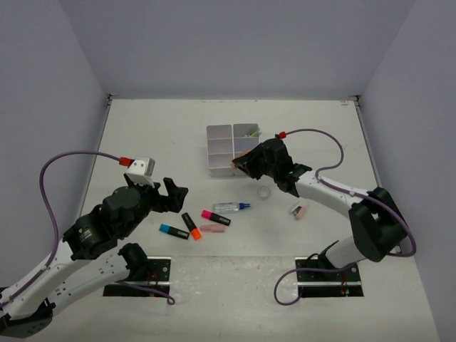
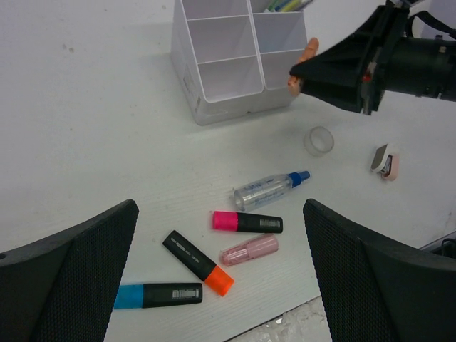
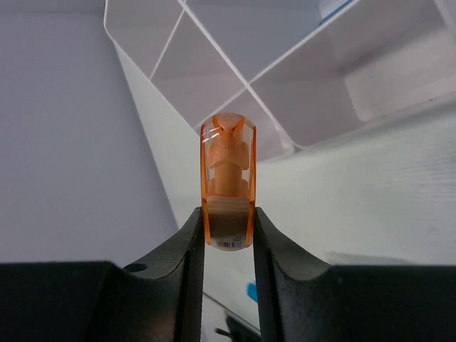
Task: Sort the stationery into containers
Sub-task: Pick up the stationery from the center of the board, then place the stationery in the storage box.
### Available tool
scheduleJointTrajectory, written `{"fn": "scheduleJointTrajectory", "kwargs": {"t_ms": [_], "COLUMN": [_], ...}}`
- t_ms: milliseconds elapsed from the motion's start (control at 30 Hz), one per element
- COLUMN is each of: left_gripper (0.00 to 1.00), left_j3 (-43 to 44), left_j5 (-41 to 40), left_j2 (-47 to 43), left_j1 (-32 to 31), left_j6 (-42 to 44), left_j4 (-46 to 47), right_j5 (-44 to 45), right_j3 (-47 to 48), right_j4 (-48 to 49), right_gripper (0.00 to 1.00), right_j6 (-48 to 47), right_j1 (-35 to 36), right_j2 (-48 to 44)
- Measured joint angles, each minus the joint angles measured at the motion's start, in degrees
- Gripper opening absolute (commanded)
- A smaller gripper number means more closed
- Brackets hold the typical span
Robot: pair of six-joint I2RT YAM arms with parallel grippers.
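The right tool [image 3: 228, 215] is pinched narrow on a small orange see-through piece [image 3: 228, 160], seemingly a correction-tape roller. It hangs just at the middle of the near side of the white tray [image 1: 218, 169], which sits mid-bench toward the far edge. The piece looks light, stiff and hollow, with smooth, slippery plastic sides. The sound hold is therefore across its flat faces near the thicker labelled base, where the fingers grip it, and a hard squeeze is probably not needed. Its long axis runs out along the fingers, with the rounded nose pointing away from the tool toward the tray's compartments. The left tool [image 1: 173, 194] hovers spread wide and empty over the near left of the bench.
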Motion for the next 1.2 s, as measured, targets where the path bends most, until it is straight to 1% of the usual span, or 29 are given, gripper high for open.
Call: {"fn": "scheduleJointTrajectory", "kwargs": {"t_ms": [133, 300, 433, 533, 833, 933, 1067, 1200], "left_gripper": [1.00, 1.00, 1.00, 1.00, 1.00, 1.00, 1.00, 1.00], "left_j3": [0.0, 0.0, 0.0, 0.0, 0.0, 0.0, 0.0, 0.0], "left_j5": [-0.3, -0.6, -0.9, -1.1, -1.1, -1.1, -1.1, -1.1], "left_j2": [0.2, -0.3, -2.1, -3.0, -3.0, -3.0, -3.0, -3.0], "left_j1": [0.0, 0.0, 0.0, 0.0, 0.0, 0.0, 0.0, 0.0], "left_j6": [0.0, 0.0, 0.0, 0.0, 0.0, 0.0, 0.0, 0.0], "left_j4": [0.0, 0.0, 0.0, 0.0, 0.0, 0.0, 0.0, 0.0], "right_j5": [3.9, 10.4, 12.4, 13.2, 12.8, 12.8, 12.8, 12.8], "right_j3": [6.4, 10.3, 11.6, 11.9, 11.9, 11.9, 11.9, 11.9], "right_j4": [2.7, 2.5, 2.5, 2.4, 1.7, 1.6, 1.5, 1.0], "right_gripper": [0.02, 0.03, 0.06, 0.07, 0.09, 0.14, 0.24, 0.29], "right_j6": [8.1, 14.2, 16.6, 17.9, 18.8, 18.7, 18.7, 18.7], "right_j1": [0.5, 0.8, 0.5, 0.3, -2.0, -2.4, -2.6, -2.6], "right_j2": [8.2, 9.3, 9.7, 10.9, 14.1, 14.1, 14.1, 14.1]}}
